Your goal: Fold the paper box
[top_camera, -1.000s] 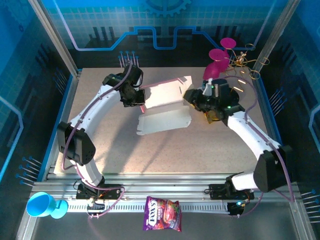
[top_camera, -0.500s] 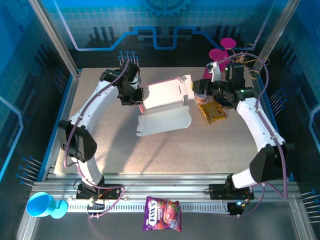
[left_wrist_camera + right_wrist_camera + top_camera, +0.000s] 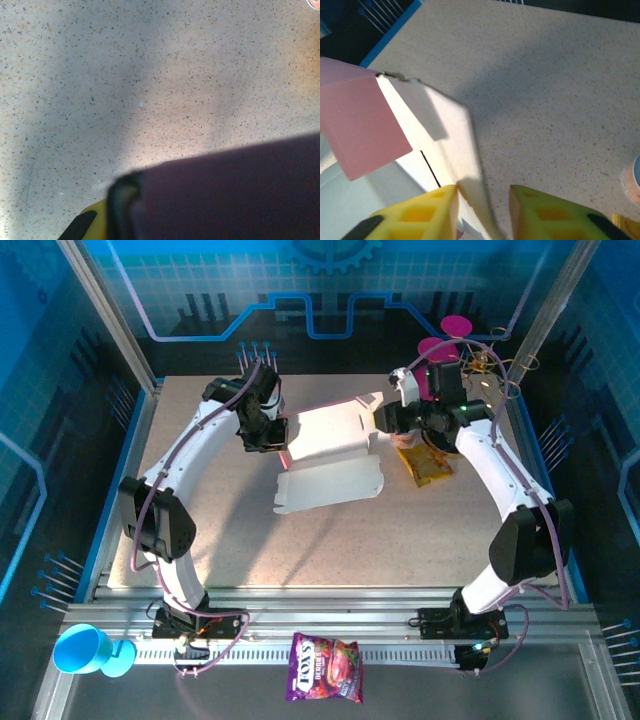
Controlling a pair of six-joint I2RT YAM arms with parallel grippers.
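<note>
Your speckled surface [image 3: 330,550] carries the paper box [image 3: 330,435] toward its far middle. One whitish panel lies flat, and the panel behind it stands tilted up. Your left jaws are clamped tight on the box's left edge. Your right jaws stand partly apart around a whitish flap [image 3: 455,145] at the box's right end, with a gap beside it. An orange packet [image 3: 425,465] lies just right of the box.

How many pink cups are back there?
2. Both in the far right corner: one pink cup farthest back, another just nearer, partly behind the right arm. More could be hidden there.
</note>
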